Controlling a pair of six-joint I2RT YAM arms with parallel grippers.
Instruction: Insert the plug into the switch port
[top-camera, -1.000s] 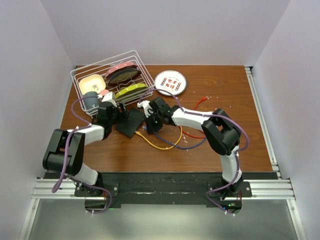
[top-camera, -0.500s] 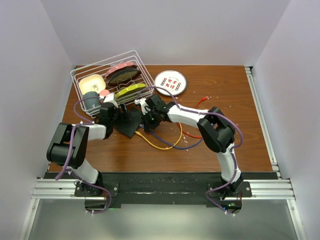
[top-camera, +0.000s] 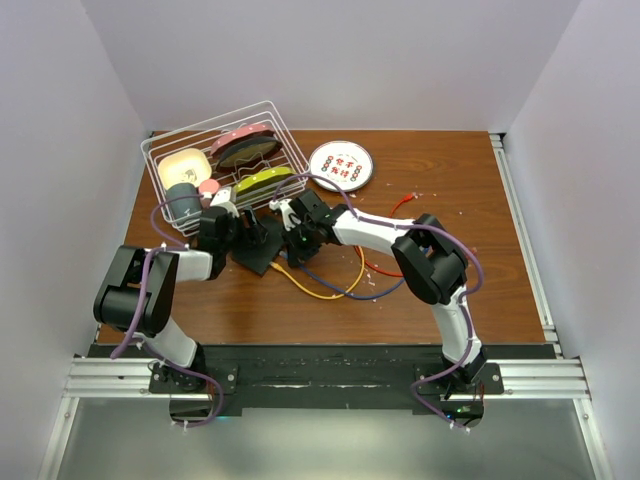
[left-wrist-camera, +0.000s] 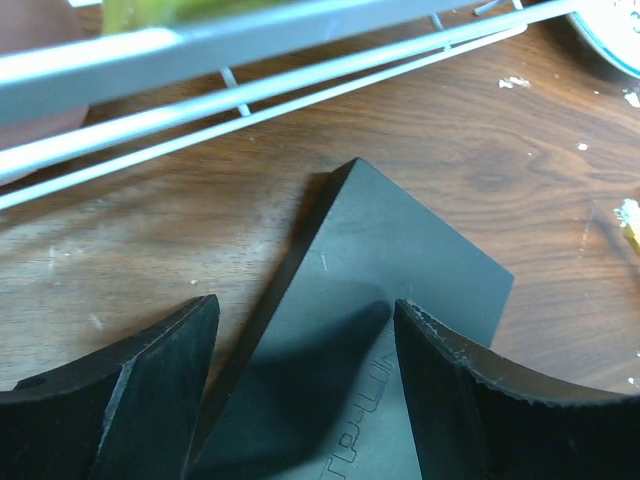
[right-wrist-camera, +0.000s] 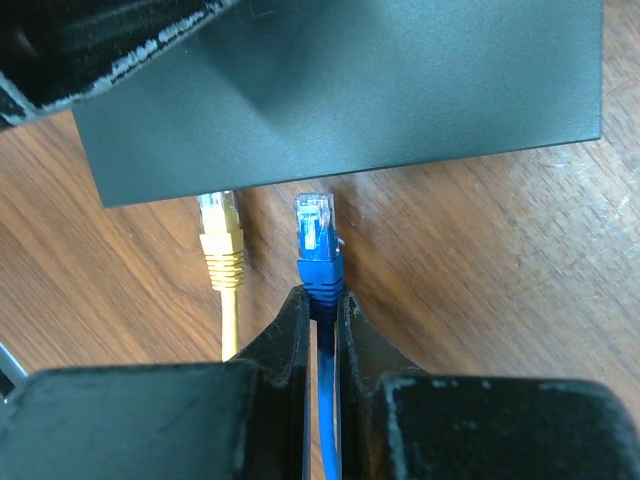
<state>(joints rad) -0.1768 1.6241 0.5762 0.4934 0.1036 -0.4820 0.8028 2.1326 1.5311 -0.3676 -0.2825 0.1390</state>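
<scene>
Right gripper (right-wrist-camera: 320, 300) pinched tight on blue cable plug (right-wrist-camera: 316, 235), tip just short of flat matte-black switch box (right-wrist-camera: 380, 90) edge, beside yellow plug (right-wrist-camera: 220, 240). Left gripper (left-wrist-camera: 305, 325) spread wide over the box, holding nothing, on brown wooden table (left-wrist-camera: 500, 150).

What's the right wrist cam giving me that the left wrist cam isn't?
Right wrist only: the right gripper shut on the blue plug, its tip just short of the switch, a yellow plug alongside. Left wrist only: both jaws of the left gripper, wide over a corner of the switch, and the wire rack. Both: the black switch on the wooden table.
</scene>
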